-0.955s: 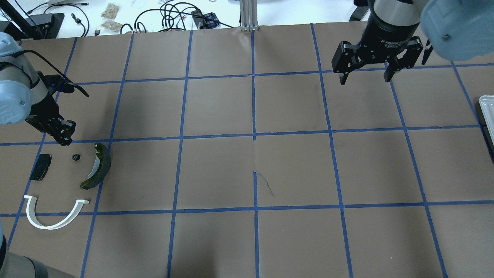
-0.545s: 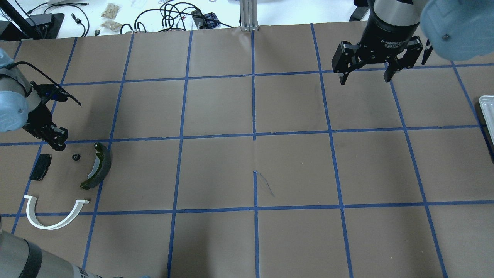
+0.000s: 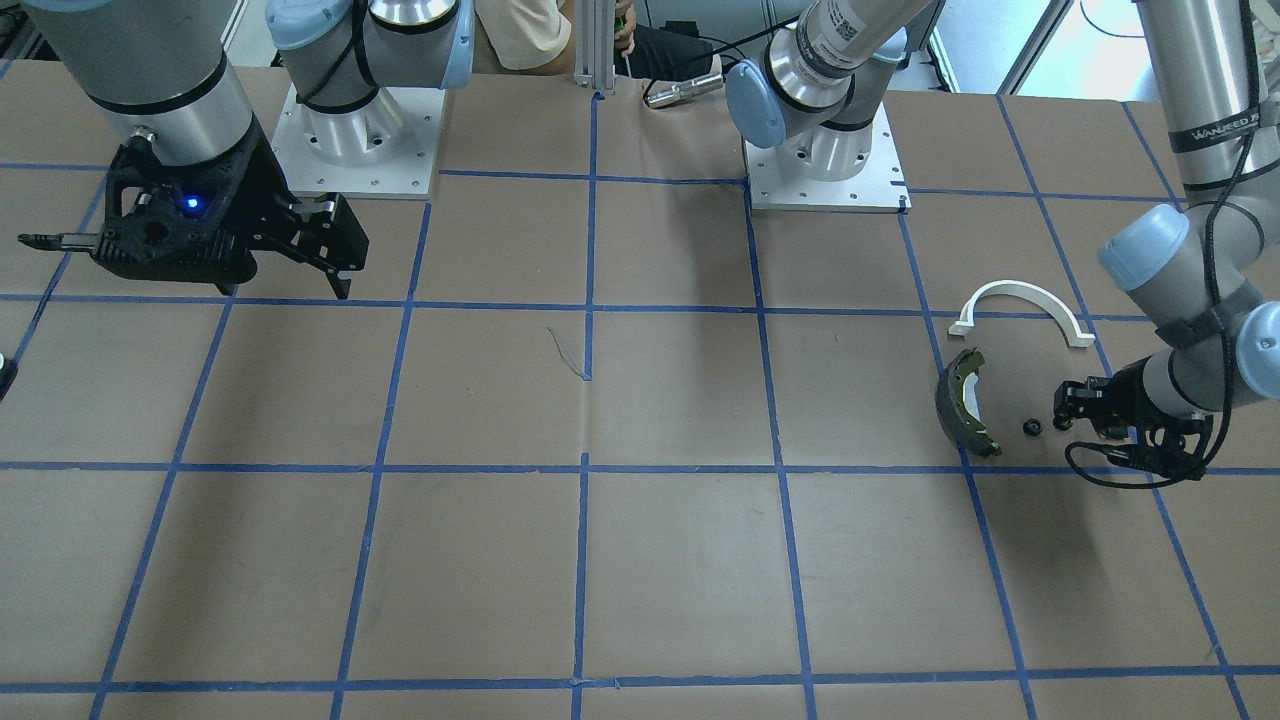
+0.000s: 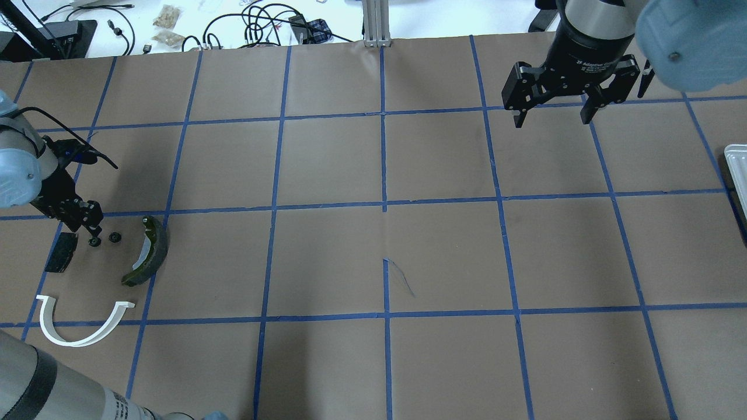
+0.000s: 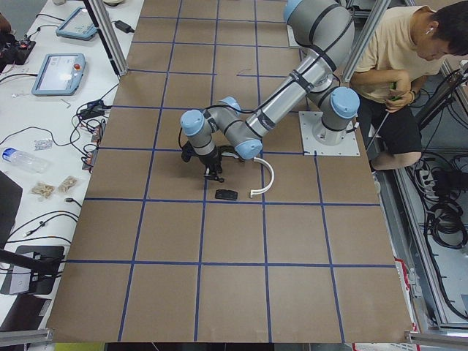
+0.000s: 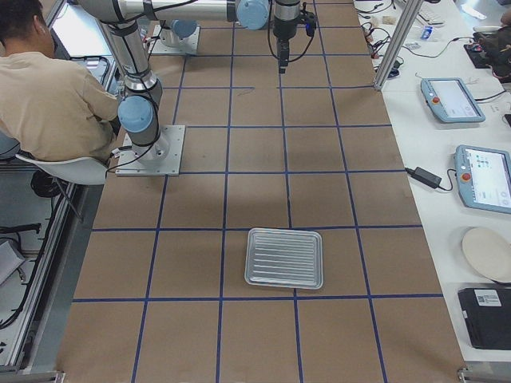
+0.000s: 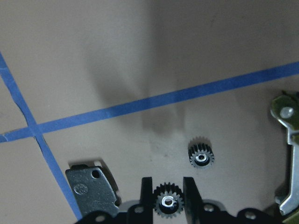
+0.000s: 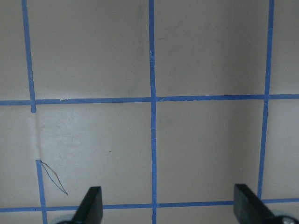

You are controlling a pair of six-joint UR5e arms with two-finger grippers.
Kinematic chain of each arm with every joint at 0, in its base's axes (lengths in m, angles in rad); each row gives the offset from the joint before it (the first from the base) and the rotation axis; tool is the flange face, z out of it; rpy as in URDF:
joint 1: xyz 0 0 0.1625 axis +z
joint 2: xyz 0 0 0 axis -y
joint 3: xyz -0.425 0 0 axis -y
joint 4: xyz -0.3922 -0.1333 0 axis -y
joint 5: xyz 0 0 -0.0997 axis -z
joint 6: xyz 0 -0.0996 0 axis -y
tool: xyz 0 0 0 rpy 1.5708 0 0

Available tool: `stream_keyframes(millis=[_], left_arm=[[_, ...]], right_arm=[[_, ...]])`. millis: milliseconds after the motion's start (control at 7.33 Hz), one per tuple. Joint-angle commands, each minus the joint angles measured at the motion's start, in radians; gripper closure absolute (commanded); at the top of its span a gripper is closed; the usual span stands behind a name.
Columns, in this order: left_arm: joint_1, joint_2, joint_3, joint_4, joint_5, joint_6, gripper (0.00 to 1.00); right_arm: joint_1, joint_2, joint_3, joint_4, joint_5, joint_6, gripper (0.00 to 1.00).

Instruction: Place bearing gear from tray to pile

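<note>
My left gripper point(image 4: 91, 235) is opening around a small black bearing gear point(image 7: 168, 204) and lets it go low over the pile. The pile is a white plastic arch point(image 4: 73, 343), a dark curved brake shoe point(image 4: 153, 251) and a small black pad point(image 4: 61, 252). A second black gear point(image 4: 115, 237) lies on the paper between pad and brake shoe; it also shows in the left wrist view point(image 7: 201, 157). My right gripper point(image 4: 551, 119) is open and empty, high over the far right of the table. The metal tray point(image 6: 284, 258) looks empty.
Brown paper with a blue tape grid covers the table. The tray's corner point(image 4: 736, 169) shows at the right edge of the overhead view. A seated person point(image 5: 406, 66) is beside the robot base. Cables and tablets lie beyond the far edge.
My left gripper has moved down and toward the pile, between the black pad and the lying gear. The released gear now shows at its fingertips. The right arm has not moved.
</note>
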Motion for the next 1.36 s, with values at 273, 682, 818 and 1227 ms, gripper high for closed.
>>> stream_keyframes(millis=[273, 682, 818, 1227], left_arm=[[-0.217, 0.180, 0.180, -0.430, -0.120, -0.336, 0.00], [-0.531, 0.315, 0.375, -0.626, -0.241, -0.676, 0.00], [-0.604, 0.350, 0.401, -0.624, -0.241, -0.690, 0.00], [-0.627, 0.422, 0.311, -0.601, -0.226, -0.681, 0.00]], right_arm=[[0.000, 0.000, -0.001, 0.001, 0.001, 0.000, 0.00], [-0.002, 0.000, 0.001, -0.001, 0.001, 0.000, 0.00], [-0.002, 0.000, -0.001, -0.001, 0.001, -0.002, 0.00], [-0.002, 0.000, 0.001, -0.001, -0.001, -0.002, 0.00]])
